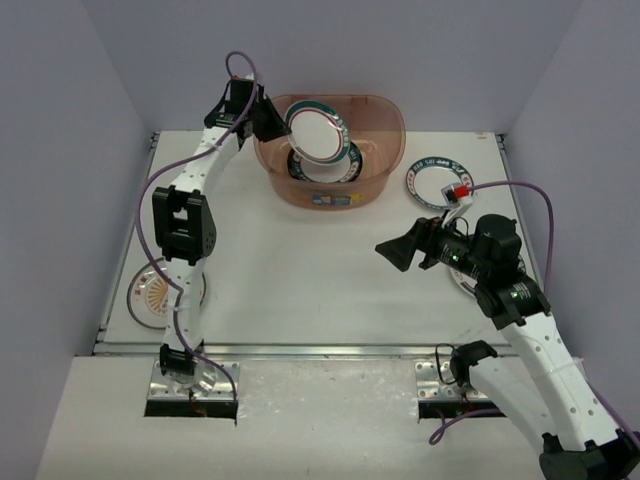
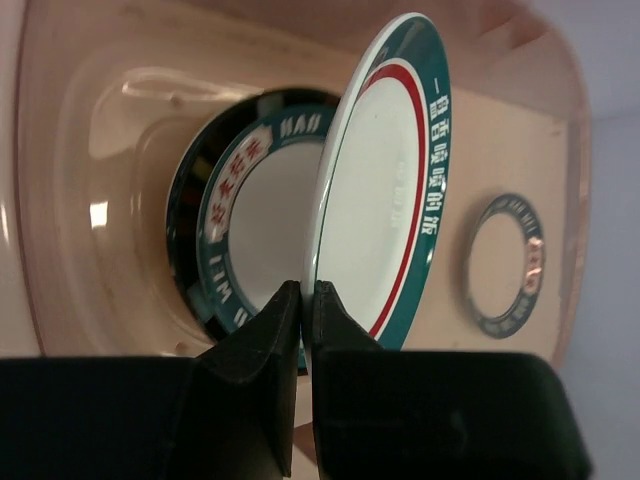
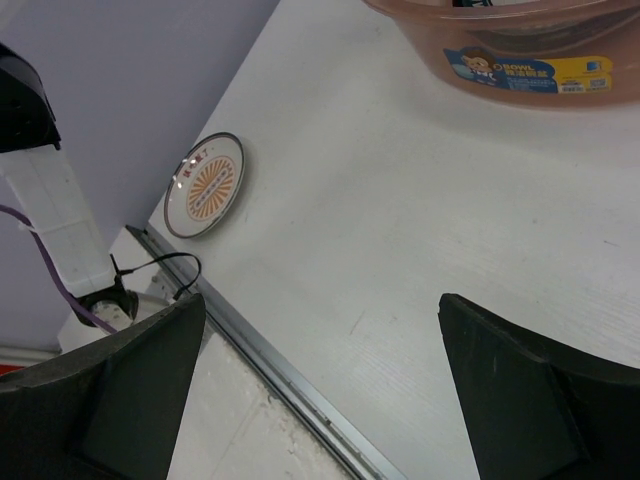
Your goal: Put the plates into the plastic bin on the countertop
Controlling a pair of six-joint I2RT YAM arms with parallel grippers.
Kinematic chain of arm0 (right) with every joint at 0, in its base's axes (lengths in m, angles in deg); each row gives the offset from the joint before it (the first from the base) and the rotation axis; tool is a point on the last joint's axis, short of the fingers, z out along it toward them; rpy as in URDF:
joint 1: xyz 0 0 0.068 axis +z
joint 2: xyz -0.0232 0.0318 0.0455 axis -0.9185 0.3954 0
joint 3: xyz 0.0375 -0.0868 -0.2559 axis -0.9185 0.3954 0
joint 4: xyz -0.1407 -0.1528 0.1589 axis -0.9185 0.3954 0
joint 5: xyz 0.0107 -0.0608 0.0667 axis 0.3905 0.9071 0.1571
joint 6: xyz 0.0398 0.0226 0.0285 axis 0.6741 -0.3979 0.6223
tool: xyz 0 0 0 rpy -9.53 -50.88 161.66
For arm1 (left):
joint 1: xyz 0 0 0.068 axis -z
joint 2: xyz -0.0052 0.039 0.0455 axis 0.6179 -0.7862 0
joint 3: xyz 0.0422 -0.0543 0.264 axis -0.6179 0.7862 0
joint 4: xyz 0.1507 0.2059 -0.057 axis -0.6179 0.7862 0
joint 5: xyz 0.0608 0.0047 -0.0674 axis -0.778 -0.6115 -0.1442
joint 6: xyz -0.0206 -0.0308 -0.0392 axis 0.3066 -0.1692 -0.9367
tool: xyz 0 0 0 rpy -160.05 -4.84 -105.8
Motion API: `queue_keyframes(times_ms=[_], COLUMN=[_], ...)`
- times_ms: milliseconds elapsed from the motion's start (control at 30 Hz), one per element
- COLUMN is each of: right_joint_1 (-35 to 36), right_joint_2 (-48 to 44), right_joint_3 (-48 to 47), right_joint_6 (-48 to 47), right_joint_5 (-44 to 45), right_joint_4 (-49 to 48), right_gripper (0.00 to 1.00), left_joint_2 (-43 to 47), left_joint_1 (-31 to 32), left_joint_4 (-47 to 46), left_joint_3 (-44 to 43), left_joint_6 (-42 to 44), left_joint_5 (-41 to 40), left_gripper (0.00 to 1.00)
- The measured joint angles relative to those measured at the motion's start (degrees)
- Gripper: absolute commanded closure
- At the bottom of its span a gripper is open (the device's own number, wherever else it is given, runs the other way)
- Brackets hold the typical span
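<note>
The lettered plate (image 2: 385,190) between the black left gripper's (image 2: 305,300) fingers has a white centre, a thin red ring and a teal rim with white characters. Just beyond it, the lower plate (image 2: 250,200) has the same teal band and a white patch with red lettering. Around both, the plastic bin (image 2: 80,200) is translucent reddish-brown, and its label (image 3: 530,70) is blue and yellow. Ahead and left of the black right gripper (image 3: 320,300), the sunburst plate (image 3: 205,185) is cream, with orange rays and a dark rim, on the white countertop (image 3: 400,200).

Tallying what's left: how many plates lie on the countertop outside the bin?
3: an orange plate near the left edge, a teal-rimmed plate right of the bin, and a third plate mostly hidden under the right arm. Others could be hidden.
</note>
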Motion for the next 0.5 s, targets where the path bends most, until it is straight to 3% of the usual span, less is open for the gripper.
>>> queue_keyframes(times_ms=[267, 300, 333, 400, 500], right_joint_1=[0.0, 0.0, 0.0, 0.0, 0.0], right_joint_2=[0.1, 0.3, 0.4, 0.5, 0.6], right_joint_3=[-0.9, -0.9, -0.9, -0.9, -0.9], right_joint_6=[-1.6, -1.6, -1.6, -1.6, -1.8], right_joint_5=[1.3, 1.3, 1.3, 1.3, 1.3], right_joint_4=[2.0, 2.1, 2.1, 2.1, 2.1], right_gripper=[0.01, 0.01, 0.01, 0.01, 0.01], left_joint_2=[-2.3, -2.5, -3.0, -3.7, -4.2], left_joint_1=[0.7, 0.7, 0.7, 0.7, 1.0], left_joint_4=[4.0, 3.9, 3.6, 2.8, 2.3], left_joint_3=[2.4, 2.1, 1.4, 0.8, 0.6], left_joint_6=[3.0, 3.0, 3.1, 3.1, 3.1], left_joint_5=[1.1, 1.2, 1.5, 2.0, 2.1], left_gripper=[0.98, 0.79, 0.78, 0.42, 0.31])
